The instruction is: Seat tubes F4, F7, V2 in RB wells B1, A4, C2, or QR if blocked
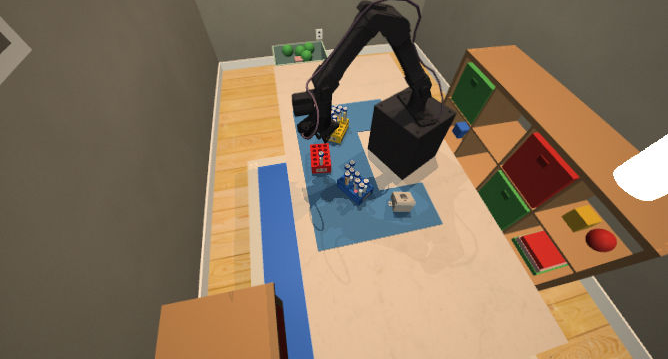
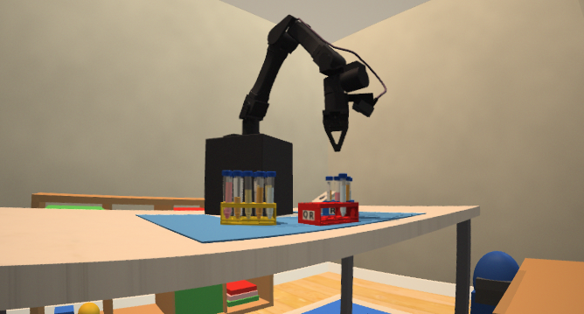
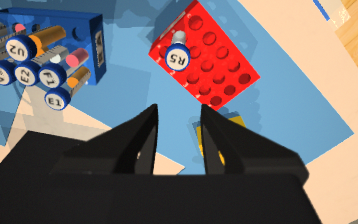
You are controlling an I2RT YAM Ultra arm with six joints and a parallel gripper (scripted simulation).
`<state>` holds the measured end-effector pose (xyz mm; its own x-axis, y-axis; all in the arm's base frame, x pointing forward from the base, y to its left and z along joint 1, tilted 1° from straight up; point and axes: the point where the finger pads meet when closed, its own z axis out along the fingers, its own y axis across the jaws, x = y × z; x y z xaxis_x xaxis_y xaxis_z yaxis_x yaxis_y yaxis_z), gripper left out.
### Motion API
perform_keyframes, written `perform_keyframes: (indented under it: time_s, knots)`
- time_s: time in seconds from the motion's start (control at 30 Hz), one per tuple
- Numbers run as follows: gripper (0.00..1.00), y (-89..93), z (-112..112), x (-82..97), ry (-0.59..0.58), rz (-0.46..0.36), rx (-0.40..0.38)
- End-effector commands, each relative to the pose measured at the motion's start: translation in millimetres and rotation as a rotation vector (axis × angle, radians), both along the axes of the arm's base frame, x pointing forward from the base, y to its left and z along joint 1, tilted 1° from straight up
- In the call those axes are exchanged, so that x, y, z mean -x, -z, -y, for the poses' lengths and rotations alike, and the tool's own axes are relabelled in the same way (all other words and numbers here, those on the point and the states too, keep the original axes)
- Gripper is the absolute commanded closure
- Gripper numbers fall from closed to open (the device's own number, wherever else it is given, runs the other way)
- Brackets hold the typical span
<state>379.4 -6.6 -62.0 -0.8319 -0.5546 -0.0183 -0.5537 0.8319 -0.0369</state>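
Observation:
My gripper (image 1: 326, 140) (image 2: 337, 150) (image 3: 179, 111) is partly open and empty, high above the mat near the red and yellow racks. Blue rack RA (image 1: 359, 199) (image 3: 97, 72) holds several tubes; wrist-view caps look like U2 (image 3: 18, 48), V5 (image 3: 2, 73), E2 (image 3: 27, 73), E1 (image 3: 57, 99) and one F cap (image 3: 52, 76) whose digit is unclear. Red rack QR (image 1: 327, 172) (image 2: 321, 207) (image 3: 216, 80) holds tube R5 (image 1: 321, 155) (image 2: 343, 176) (image 3: 177, 57). Yellow rack RB (image 1: 340, 135) (image 2: 249, 223) (image 3: 238, 121) holds several upright tubes; their labels and well depths are unreadable.
A pale box (image 1: 402, 203) stands on the blue mat (image 1: 370, 230) beyond RA. The black arm base (image 1: 400, 143) stands beside the mat. QR lies between RA and RB, towards the table edge opposite the base.

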Motion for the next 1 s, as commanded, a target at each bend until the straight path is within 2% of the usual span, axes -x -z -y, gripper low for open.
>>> perform_keyframes:
  time_s: [0.0,0.13,0.17,0.33,0.37,0.57,0.6,0.7,0.97]
  knots:
    - [0.70,-0.4,-11.6,-11.7,0.004,-0.026,-0.002]
    - [0.70,-0.5,-11.7,-13.4,0.007,-0.026,-0.002]
    - [0.70,-4.8,-5.8,-2.2,0.021,-0.032,-0.002]
    - [0.70,-4.8,-3.5,0.6,0.021,-0.033,-0.002]
    - [0.70,-10.5,-5.0,-9.8,0.014,-0.006,-0.002]
    - [0.70,-11.8,-1.8,-14.7,0.011,0.002,-0.001]
    - [0.70,0.3,-1.6,-9.3,0.010,-0.021,-0.001]
    - [0.70,14.7,-0.9,0.3,0.010,-0.042,-0.002]
    - [0.70,24.7,-1.4,-4.9,0.008,-0.030,-0.002]
